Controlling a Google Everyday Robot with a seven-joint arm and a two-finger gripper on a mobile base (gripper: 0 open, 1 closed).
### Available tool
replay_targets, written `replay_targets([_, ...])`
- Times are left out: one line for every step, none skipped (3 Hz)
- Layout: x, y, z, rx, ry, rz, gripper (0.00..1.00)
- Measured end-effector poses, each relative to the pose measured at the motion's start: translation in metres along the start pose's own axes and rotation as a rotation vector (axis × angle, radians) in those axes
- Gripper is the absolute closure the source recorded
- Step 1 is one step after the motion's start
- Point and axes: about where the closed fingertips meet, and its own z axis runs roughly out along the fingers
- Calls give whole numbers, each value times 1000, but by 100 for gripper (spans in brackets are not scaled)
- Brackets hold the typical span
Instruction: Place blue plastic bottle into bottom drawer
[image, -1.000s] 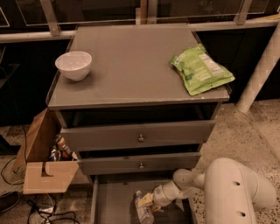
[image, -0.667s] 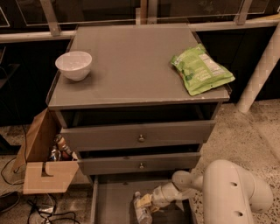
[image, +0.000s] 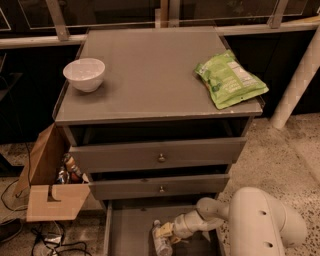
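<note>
The blue plastic bottle lies inside the open bottom drawer, cap toward the cabinet, at the lower middle of the camera view. My gripper reaches into the drawer from the right, on the end of the white arm, and is right at the bottle's side. The bottle's lower part is cut off by the frame edge.
A white bowl and a green snack bag sit on the grey cabinet top. The two upper drawers stand slightly ajar. A cardboard box with items stands left of the cabinet. Cables lie on the floor.
The arm and gripper have shifted slightly within the drawer; the bottle stays low in the drawer at the gripper.
</note>
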Motion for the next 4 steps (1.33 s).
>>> replay_targets([-3,-12,4,-5,-4,34,100])
replay_targets([0,-22,9,-8,2,49,100])
replay_targets([0,-22,9,-8,2,49,81])
replay_targets([0,-22,9,-8,2,49,58])
